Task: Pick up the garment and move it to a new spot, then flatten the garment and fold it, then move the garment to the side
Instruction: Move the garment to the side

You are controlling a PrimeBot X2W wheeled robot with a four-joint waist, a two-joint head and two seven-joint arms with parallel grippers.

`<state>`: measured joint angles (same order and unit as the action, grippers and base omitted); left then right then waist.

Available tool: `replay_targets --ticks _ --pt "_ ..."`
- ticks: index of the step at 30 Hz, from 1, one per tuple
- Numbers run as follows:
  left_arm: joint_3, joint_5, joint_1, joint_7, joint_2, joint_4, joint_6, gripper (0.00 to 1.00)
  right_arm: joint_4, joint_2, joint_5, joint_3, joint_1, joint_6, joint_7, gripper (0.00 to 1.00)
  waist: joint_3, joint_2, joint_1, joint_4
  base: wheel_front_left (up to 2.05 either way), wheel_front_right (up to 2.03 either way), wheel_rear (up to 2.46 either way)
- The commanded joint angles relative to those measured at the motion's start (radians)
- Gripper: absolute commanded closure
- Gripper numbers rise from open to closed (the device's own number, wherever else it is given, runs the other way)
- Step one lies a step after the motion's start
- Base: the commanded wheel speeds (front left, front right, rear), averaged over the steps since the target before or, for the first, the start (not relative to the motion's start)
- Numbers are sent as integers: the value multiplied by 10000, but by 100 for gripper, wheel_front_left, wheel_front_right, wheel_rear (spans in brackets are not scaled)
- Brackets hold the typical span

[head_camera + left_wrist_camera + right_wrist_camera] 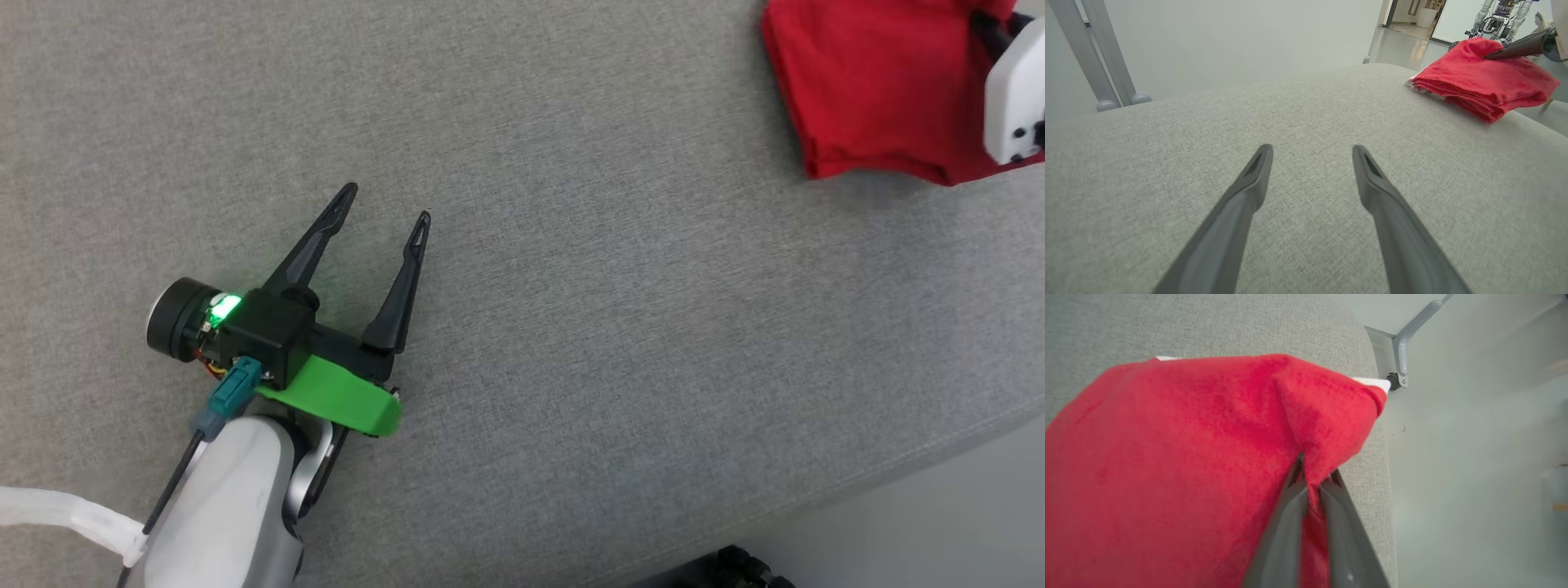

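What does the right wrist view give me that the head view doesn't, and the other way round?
Right wrist view: the right tool pinched shut on a raised fold of the red garment, with a grey metal bracket past the corner of the grey cushion. Head view: the left tool open over bare cushion, well apart from the garment, and the right arm's white housing. Both: the folded red garment lying on the grey cushion.

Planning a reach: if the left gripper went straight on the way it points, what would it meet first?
Likely just the grey cushion itself, since the left gripper seems angled slightly down at it; the red garment lies off to its right.
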<state>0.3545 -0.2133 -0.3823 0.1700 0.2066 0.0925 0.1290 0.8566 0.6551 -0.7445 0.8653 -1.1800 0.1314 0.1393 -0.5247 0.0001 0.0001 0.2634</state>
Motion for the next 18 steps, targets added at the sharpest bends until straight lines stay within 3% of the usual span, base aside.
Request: replay_targets --ticks 1,3,6,7,13,18 --pt "-33 12 -197 71 74 -27 3 0 207 84 187 151 -268 -13 -98 100 -763 -1 -1 -734 0 0 0" --pt "-18 -38 -236 107 50 24 -17 0 565 169 310 359 -474 -13 -161 100 -791 -1 -1 -850 0 0 0" --pt "12 -101 -210 206 -19 166 -44 0 1202 148 429 524 -695 -13 -300 49 -686 -1 -1 -982 0 0 0" --pt "19 -117 -186 254 -32 230 -56 0 1441 114 478 540 -733 -13 -350 0 -618 -1 -1 -1006 0 0 0" --pt "-15 -258 138 533 -168 536 -154 0 2382 -183 830 692 -735 -13 -1135 0 244 -1 -1 -1071 0 0 0" --pt "-234 -536 544 777 -259 810 -271 0 2357 -582 826 588 -351 -13 -2621 0 1410 -1 -1 -1075 0 0 0"
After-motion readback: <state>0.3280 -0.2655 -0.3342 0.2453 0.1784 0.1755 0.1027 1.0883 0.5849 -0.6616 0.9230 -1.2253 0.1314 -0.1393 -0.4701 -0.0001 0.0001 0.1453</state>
